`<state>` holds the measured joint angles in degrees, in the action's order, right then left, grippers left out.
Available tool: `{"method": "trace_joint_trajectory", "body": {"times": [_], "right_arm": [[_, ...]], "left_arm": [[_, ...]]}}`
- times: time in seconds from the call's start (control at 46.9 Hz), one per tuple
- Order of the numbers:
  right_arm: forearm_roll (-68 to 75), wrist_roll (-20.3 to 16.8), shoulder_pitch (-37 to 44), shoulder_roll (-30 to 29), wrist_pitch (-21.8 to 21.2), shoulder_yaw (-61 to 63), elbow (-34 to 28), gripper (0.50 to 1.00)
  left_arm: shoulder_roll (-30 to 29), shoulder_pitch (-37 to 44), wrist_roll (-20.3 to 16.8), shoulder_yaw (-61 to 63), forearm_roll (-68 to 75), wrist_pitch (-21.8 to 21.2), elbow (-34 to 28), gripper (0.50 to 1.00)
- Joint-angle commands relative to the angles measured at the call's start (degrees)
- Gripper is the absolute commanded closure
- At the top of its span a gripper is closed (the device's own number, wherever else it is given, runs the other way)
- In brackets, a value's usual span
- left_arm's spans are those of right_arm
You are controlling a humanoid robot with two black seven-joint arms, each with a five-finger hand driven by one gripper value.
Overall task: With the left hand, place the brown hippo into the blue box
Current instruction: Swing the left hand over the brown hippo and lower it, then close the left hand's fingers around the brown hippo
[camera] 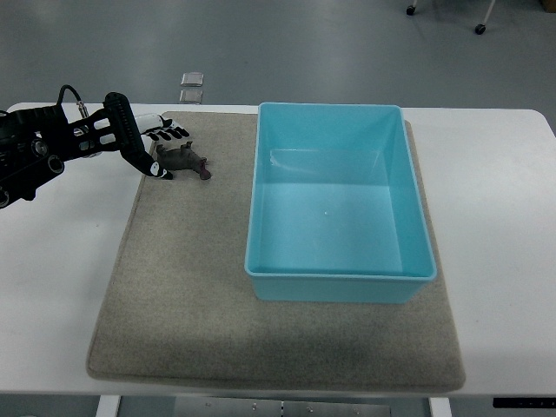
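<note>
You are reaching your left hand (143,143) in to grasp, fingers spread around the brown hippo (184,158) lying just beyond the fingertips, seemingly not gripping; next, closing and carrying to the blue box (337,204).

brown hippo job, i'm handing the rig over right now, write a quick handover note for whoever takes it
Left hand: at the far-left part of the mat, fingers spread around the brown hippo, no firm grasp visible.
Right hand: not in view.
Brown hippo: lies on the grey mat, left of the blue box, apart from it.
Blue box: holds nothing.
Done: the reach to the hippo.
Left: close on the hippo, lift it, carry it right over the box wall, release inside.
</note>
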<state>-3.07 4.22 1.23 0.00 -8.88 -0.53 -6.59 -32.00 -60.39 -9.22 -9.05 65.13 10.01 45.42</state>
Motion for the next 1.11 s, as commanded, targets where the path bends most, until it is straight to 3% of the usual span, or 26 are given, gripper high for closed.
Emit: {"method": "trace_joint_trajectory", "body": {"times": [0.0, 0.683, 0.918, 1.088], "right_arm": [[0.0, 0.0, 0.0, 0.0, 0.0, 0.0, 0.0, 0.564], [0.0, 0.0, 0.0, 0.0, 0.0, 0.0, 0.0, 0.564], [0.0, 0.0, 0.0, 0.0, 0.0, 0.0, 0.0, 0.564], [0.0, 0.0, 0.0, 0.0, 0.0, 0.0, 0.0, 0.564]], "left_arm": [[0.1, -0.1, 0.0, 0.0, 0.0, 0.0, 0.0, 0.619], [0.2, -0.3, 1.4, 0.0, -0.1, -0.3, 2.2, 0.664], [0.2, -0.6, 2.5, -0.1, -0.1, -0.3, 2.4, 0.748], [0.2, -0.7, 2.5, -0.1, -0.1, -0.3, 2.8, 0.761]]}}
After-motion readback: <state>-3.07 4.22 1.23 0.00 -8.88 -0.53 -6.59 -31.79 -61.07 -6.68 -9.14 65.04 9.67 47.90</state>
